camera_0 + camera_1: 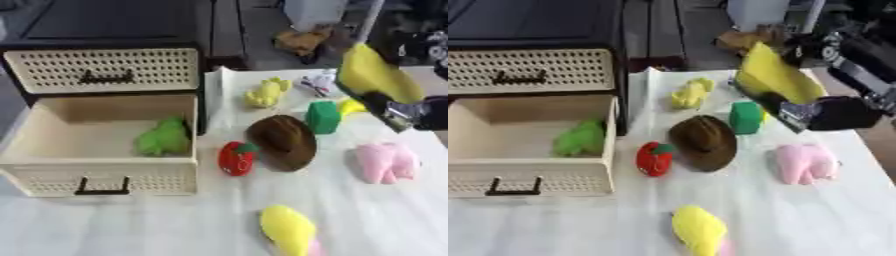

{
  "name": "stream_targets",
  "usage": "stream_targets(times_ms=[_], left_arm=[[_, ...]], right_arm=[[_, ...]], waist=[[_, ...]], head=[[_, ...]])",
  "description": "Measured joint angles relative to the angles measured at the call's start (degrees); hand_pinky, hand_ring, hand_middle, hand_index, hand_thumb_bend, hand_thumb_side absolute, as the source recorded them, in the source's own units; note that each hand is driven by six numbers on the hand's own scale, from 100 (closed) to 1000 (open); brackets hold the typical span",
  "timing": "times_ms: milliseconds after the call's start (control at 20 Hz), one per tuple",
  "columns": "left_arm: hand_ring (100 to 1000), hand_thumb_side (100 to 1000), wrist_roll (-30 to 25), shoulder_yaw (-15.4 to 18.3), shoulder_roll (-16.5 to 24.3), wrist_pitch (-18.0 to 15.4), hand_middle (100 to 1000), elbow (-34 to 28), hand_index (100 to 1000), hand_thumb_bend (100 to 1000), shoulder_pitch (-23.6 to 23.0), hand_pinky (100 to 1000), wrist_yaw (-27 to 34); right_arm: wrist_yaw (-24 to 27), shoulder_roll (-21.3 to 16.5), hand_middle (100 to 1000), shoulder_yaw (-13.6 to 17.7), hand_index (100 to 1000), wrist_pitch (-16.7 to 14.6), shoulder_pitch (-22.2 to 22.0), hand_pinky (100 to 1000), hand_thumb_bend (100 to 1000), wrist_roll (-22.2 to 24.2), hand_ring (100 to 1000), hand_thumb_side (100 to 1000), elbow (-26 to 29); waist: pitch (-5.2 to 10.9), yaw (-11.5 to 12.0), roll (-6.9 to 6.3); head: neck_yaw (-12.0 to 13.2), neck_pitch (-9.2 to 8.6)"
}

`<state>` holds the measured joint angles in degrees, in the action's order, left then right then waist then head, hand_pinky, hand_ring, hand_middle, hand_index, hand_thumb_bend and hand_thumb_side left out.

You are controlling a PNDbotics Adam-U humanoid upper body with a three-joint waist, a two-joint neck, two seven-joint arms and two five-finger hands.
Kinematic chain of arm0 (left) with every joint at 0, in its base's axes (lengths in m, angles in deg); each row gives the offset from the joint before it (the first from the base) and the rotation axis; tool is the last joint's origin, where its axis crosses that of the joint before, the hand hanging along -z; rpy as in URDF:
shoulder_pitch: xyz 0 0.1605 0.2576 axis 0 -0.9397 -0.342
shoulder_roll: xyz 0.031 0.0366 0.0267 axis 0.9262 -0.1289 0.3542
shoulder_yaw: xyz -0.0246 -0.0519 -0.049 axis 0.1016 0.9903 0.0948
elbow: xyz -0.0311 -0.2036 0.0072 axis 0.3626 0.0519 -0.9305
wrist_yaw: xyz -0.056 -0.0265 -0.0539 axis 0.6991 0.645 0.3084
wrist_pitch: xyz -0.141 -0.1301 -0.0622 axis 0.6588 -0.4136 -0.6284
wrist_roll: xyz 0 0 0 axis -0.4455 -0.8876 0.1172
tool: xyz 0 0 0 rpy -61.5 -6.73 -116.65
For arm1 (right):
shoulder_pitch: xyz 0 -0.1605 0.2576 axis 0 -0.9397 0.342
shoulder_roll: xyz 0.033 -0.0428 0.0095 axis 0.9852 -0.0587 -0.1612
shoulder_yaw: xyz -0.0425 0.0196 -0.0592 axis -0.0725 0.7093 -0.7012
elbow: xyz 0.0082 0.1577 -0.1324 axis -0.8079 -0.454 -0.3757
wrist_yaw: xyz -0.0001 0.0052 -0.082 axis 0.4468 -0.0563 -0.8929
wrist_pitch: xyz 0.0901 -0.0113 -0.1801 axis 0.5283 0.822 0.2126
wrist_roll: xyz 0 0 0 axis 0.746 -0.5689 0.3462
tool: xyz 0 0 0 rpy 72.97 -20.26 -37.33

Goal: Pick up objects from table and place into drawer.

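Your right hand [833, 112] curls around the yellow sponge [773, 76] above the table's far right edge; carrying it low toward the drawer [105, 172] risks clipping the green block [323, 117].

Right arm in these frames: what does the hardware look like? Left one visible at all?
Only the right arm shows, entering from the upper right. The right hand is a bulky black housing with a silver-grey patch on the side toward the table's middle. Behind it, the forearm is black with pale markings, too blurred to read. No cables can be made out. The left hand is out of view.
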<state>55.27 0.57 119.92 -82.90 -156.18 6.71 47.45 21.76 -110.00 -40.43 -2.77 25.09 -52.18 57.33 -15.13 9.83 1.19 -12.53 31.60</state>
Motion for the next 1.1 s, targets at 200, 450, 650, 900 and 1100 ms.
stream_targets(times_ms=[200, 450, 650, 900, 1100], left_arm=[[718, 968, -0.4, -0.1, 0.0, 0.0, 733, 0.0, 770, 145, 0.5, 664, 0.4], [719, 969, -0.7, -0.4, -0.2, 0.2, 733, 0.0, 770, 145, 1.0, 665, 0.8], [719, 969, -1.0, -0.6, -0.6, 0.1, 733, 0.0, 770, 147, 1.7, 666, 1.2], [720, 968, -1.3, -0.8, -1.0, 0.2, 733, 0.0, 769, 148, 2.3, 667, 1.6], [721, 968, -1.5, -0.8, -1.1, 0.1, 733, 0.0, 769, 148, 2.7, 668, 1.8]], right_arm=[[3.1, 0.0, 450, -1.5, 687, 2.4, 5.3, 825, 361, 2.6, 921, 680, 0.0], [5.0, 1.2, 444, -4.0, 683, 5.2, 10.8, 825, 367, 5.2, 925, 685, 0.0], [5.4, 2.9, 438, -6.1, 681, 7.4, 14.3, 825, 375, 7.1, 929, 688, 0.0], [6.3, 5.3, 429, -8.0, 676, 10.9, 18.1, 825, 385, 8.8, 935, 687, 0.0], [6.8, 7.0, 426, -8.9, 676, 13.4, 20.3, 827, 394, 9.7, 939, 686, 0.0]], waist=[[-0.01, 1.2, 0.55], [-0.15, 2.2, 1.04], [-0.33, 3.4, 1.38], [-0.43, 4.8, 1.76], [-0.81, 5.9, 2.14]], head=[[-0.5, -0.04], [-1.1, -0.57], [-1.5, -1.07], [-2.3, -1.57], [-2.8, -1.79]])
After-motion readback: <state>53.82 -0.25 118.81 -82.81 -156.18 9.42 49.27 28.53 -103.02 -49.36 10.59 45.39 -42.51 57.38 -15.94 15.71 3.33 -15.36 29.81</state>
